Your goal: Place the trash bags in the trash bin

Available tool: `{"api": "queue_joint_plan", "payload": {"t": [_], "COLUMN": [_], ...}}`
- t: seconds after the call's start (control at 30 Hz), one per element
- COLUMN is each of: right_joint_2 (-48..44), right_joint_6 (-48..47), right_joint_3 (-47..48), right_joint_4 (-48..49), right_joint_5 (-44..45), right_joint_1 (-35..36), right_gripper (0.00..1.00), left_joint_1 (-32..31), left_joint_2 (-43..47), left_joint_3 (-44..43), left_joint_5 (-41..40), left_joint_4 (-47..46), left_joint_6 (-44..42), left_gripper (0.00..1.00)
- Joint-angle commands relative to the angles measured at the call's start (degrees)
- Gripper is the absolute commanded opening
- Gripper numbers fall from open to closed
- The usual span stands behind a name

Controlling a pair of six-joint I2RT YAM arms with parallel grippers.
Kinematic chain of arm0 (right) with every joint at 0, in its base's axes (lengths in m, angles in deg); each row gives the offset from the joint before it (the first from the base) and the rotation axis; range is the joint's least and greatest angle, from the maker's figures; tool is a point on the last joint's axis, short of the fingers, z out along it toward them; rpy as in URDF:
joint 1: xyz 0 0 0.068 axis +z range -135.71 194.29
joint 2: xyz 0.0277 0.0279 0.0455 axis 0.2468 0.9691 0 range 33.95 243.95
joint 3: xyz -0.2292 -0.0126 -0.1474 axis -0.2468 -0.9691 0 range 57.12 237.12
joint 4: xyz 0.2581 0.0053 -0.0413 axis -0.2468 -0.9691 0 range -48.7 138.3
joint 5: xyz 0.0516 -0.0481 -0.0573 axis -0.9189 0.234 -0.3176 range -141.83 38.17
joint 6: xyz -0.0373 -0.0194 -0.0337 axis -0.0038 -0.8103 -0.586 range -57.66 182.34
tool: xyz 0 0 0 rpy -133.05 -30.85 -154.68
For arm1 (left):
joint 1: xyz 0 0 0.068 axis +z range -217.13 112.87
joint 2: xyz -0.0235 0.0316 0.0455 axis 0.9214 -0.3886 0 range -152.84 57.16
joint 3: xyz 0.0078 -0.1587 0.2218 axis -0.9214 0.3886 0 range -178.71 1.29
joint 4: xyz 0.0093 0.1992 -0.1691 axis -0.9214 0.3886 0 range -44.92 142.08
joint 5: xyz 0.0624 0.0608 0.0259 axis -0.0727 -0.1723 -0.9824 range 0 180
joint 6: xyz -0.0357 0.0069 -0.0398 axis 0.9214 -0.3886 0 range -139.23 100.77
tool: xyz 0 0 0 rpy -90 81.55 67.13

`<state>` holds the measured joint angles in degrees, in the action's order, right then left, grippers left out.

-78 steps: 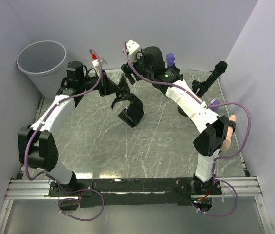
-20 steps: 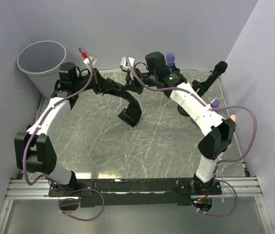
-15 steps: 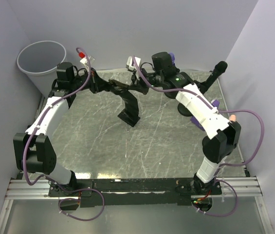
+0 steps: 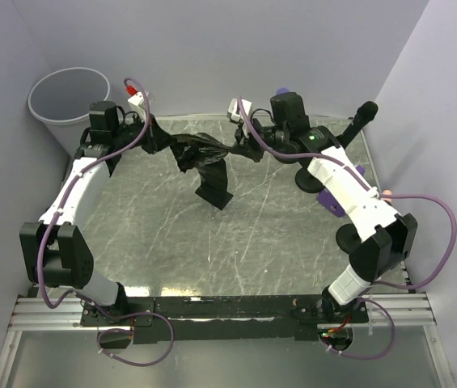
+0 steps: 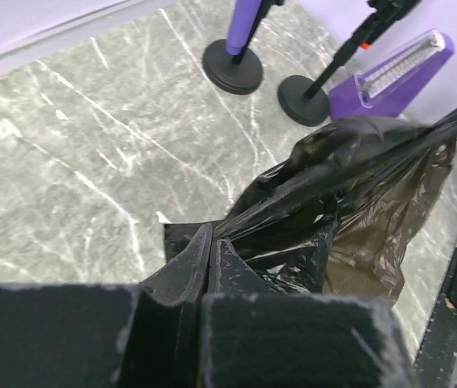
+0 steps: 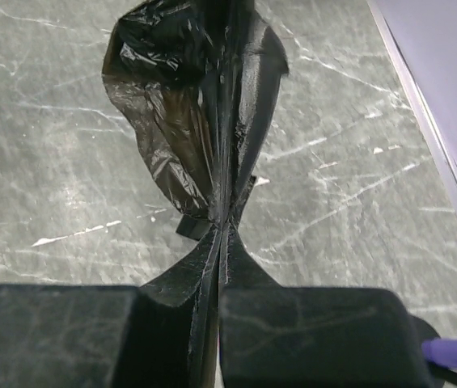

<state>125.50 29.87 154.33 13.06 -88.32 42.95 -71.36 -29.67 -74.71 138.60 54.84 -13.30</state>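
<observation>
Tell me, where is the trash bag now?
In the top view, the black trash bag is stretched between the left gripper and right gripper, right of the grey bin.

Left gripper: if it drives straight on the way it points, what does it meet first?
The black trash bag it is pinching, bunched straight ahead of the left gripper; beyond that probably the right gripper, though depth is unclear.

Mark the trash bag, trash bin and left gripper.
trash bag (image 4: 198, 150), top external view, taut middle section.
trash bin (image 4: 60, 132), top external view, outer wall.
left gripper (image 5: 210, 244), left wrist view, between fingertips.
</observation>
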Motion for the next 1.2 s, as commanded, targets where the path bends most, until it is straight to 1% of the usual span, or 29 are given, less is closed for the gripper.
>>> {"api": "queue_joint_plan", "payload": {"t": [0.0, 0.2, 0.23, 0.3, 0.4, 0.43, 0.5, 0.57, 0.6, 0.63, 0.67, 0.77, 0.83, 0.87, 0.93, 1.07, 1.1, 1.13, 1.17], "right_joint_2": [-5.15, -5.85, -6.03, -6.12, -6.03, -5.42, -2.71, 0.54, 2.21, 4.41, 6.78, 11.54, 14.26, 15.06, 16.03, 17.70, 18.14, 18.40, 18.49], "right_joint_6": [-1.02, -1.02, -0.76, -0.40, 2.49, 4.76, 10.82, 17.76, 21.10, 24.18, 26.56, 31.75, 32.38, 33.95, 33.96, 33.44, 33.78, 34.22, 34.40], "right_joint_3": [-1.05, -1.67, -1.85, -2.02, -2.11, -1.50, 0.78, 3.32, 5.34, 6.84, 9.90, 14.75, 17.13, 17.31, 16.44, 13.37, 12.57, 11.96, 11.34], "right_joint_4": [0.26, 0.09, 0.09, 0.09, 1.92, 2.54, 4.82, 7.98, 9.39, 9.84, 9.93, 10.46, 10.02, 9.93, 10.02, 10.19, 10.46, 10.72, 11.16], "right_joint_5": [-0.77, -0.60, -0.69, -0.51, -0.33, -1.64, -1.92, 2.01, 3.69, 4.92, 5.46, 6.43, 5.12, 4.42, 4.32, 6.60, 7.22, 7.05, 6.26], "right_joint_1": [-1.77, -3.17, -3.53, -4.14, -4.32, -4.32, -3.80, -2.39, -1.86, -1.34, -0.98, 0.42, 1.39, 1.83, 2.80, 4.12, 4.12, 3.94, 3.59], "right_gripper": [0.00, 0.00, 0.00, 0.00, 0.00, 0.06, 0.39, 0.69, 0.78, 0.84, 0.87, 0.90, 0.90, 0.90, 0.91, 0.89, 0.87, 0.80, 0.67], "left_joint_1": [1.15, 2.21, 2.29, 2.65, 2.82, 2.82, 2.82, 2.91, 2.74, 2.74, 2.82, 2.74, 2.47, 2.30, 2.29, 2.12, 2.21, 2.21, 2.12], "left_joint_2": [0.34, -1.41, -1.59, -1.94, -2.47, -2.64, -2.38, -1.51, -0.98, -0.45, -0.10, 0.78, 1.48, 1.83, 2.62, 3.94, 4.03, 4.38, 4.56], "left_joint_3": [-3.79, -7.31, -7.75, -8.54, -10.65, -11.00, -10.66, -9.17, -8.29, -7.67, -7.14, -6.79, -6.61, -6.70, -6.79, -7.14, -7.14, -7.22, -7.31], "left_joint_5": [-1.14, -0.61, -0.70, -0.44, 3.06, 4.56, 7.64, 9.14, 9.49, 9.50, 9.67, 10.46, 11.34, 11.86, 12.48, 14.76, 15.29, 15.47, 15.04], "left_joint_4": [1.40, 5.44, 6.05, 7.11, 8.87, 8.87, 7.48, 3.71, 2.04, 0.45, -0.61, -1.58, -2.46, -2.90, -3.60, -5.71, -5.98, -5.98, -5.46], "left_joint_6": [-3.47, -5.23, -7.41, -8.13, -8.83, -8.23, -6.38, -1.91, -0.50, 0.91, 1.88, 2.85, 3.99, 4.26, 4.87, 7.33, 7.77, 7.78, 7.52], "left_gripper": [0.01, 0.01, 0.01, 0.01, 0.01, 0.01, 0.01, 0.01, 0.01, 0.01, 0.01, 0.01, 0.01, 0.01, 0.01, 0.01, 0.01, 0.01, 0.01]}}
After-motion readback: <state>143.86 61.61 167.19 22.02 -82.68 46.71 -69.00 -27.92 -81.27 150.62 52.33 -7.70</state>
